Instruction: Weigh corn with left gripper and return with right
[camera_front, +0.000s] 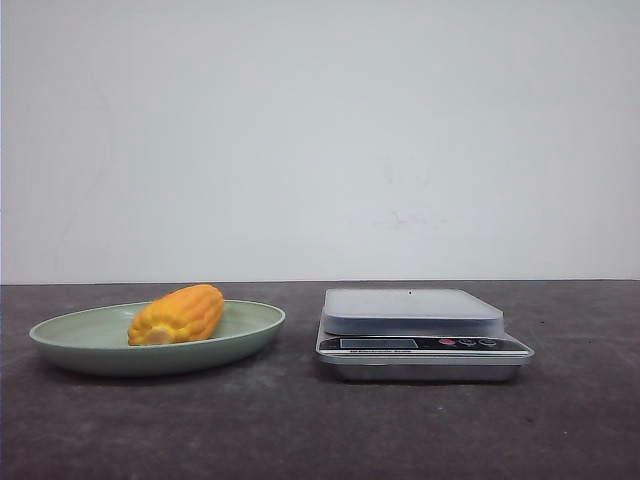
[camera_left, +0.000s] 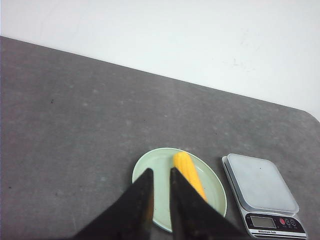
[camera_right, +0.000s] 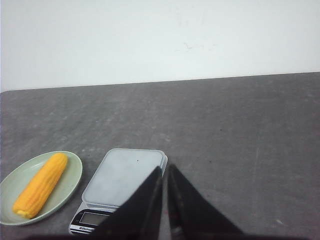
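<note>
**Anna:** Well, nothing has been lifted. The corn (camera_front: 178, 314) lies on its side in the green plate (camera_front: 60, 340), flat cut end toward the camera, rounded tip pointing away. The scale (camera_front: 420, 330) sits just beside the plate on the dark table (camera_front: 300, 430), its platform bare.

**Ben:** And the arms? Neither shows in the front view.

**Anna:** Only from the wrists. The left gripper (camera_left: 160, 176) hangs above the plate with its fingers drawn narrow, just a slim gap between them, holding nothing. The right gripper (camera_right: 164, 172) is above the scale's near corner, fingers almost together, also empty.

**Ben:** So the left one would have to spread before it goes down.

**Anna:** Likely, yes. That cob looks stiff and light, a firm thing that won't squash, but round and kernel-ribbed, so it could roll in the shallow plate if nudged off-centre.

**Ben:** Best place to take it?

**Anna:** Across the thick middle, fingers either side of its length, not the tapered tip where it might slip out.
</note>
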